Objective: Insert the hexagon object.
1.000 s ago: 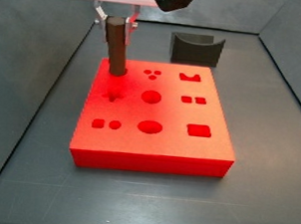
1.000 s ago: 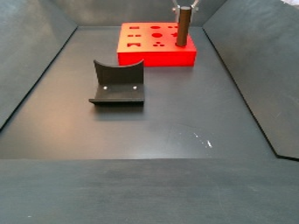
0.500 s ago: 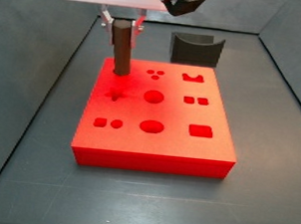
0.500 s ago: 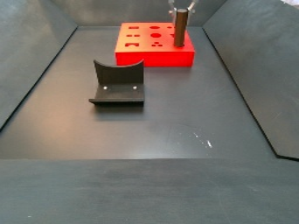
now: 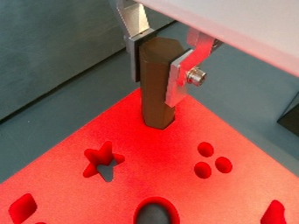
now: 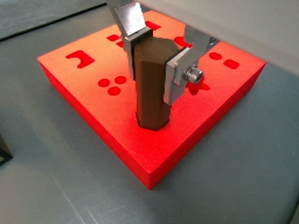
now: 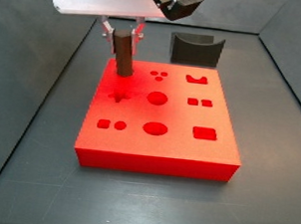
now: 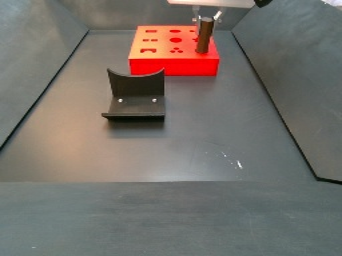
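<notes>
The hexagon object is a reddish-brown six-sided peg standing upright. My gripper is shut on its upper part, one silver finger plate on each side. The peg's lower end meets the top of the red block at a hole near the block's corner, next to a star-shaped hole. The peg, gripper and block show in both wrist views. In one side view the gripper holds the peg over the block's far corner, in the other over its near corner.
The block's top has several other shaped holes, such as a three-dot hole and a round one. A dark grey curved holder stands on the dark floor apart from the block. Sloping dark walls bound the floor.
My gripper has moved down with the peg. Less of the peg shows above the block's top than before. The block has shifted slightly, and the holder has not moved.
</notes>
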Available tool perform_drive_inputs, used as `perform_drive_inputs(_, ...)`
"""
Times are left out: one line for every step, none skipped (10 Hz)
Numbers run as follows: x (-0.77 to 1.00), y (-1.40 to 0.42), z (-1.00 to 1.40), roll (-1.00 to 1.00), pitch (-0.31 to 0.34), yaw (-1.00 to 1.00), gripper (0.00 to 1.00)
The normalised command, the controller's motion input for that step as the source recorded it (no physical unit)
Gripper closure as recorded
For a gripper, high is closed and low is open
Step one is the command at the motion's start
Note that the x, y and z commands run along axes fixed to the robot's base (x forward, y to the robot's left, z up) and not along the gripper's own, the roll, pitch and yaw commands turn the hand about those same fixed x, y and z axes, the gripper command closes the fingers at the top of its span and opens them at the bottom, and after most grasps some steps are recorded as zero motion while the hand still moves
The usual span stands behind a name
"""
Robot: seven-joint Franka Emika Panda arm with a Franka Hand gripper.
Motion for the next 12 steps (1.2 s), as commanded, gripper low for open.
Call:
perform_drive_inputs(0.2, -0.17, -0.07, 0.44, 0.254, -0.02, 1.0)
perform_drive_inputs(0.35, -0.14, -0.2, 0.35, 0.324, -0.1, 1.0)
perform_drive_inputs(0.2, 0.0, -0.11, 0.08, 0.224, -0.15, 1.0)
perform_drive_inputs(0.0, 0.0, -0.13, 0.04, 0.036, -0.03, 1.0)
perform_drive_inputs(-0.03, 0.0, -0.32, 0.0, 0.0, 0.0, 1.0)
perform_drive_inputs(-0.05, 0.0, -0.78, 0.0, -0.066, 0.0, 1.0)
perform_drive_inputs(-0.02, -0.03, -0.89, 0.02, -0.191, 0.0, 1.0)
perform_drive_inputs(-0.07, -0.01, -0.92, 0.05, -0.171, 0.0, 1.0)
perform_drive_inputs(-0.08, 0.0, -0.8, 0.05, -0.111, 0.0, 1.0)
perform_drive_inputs(-0.01, 0.0, -0.33, -0.01, -0.011, 0.0, 1.0)
perform_drive_inputs(0.0, 0.04, -0.01, -0.04, 0.0, 0.0, 1.0)
perform_drive_inputs(0.0, 0.0, 0.0, 0.0, 0.0, 0.0, 1.0)
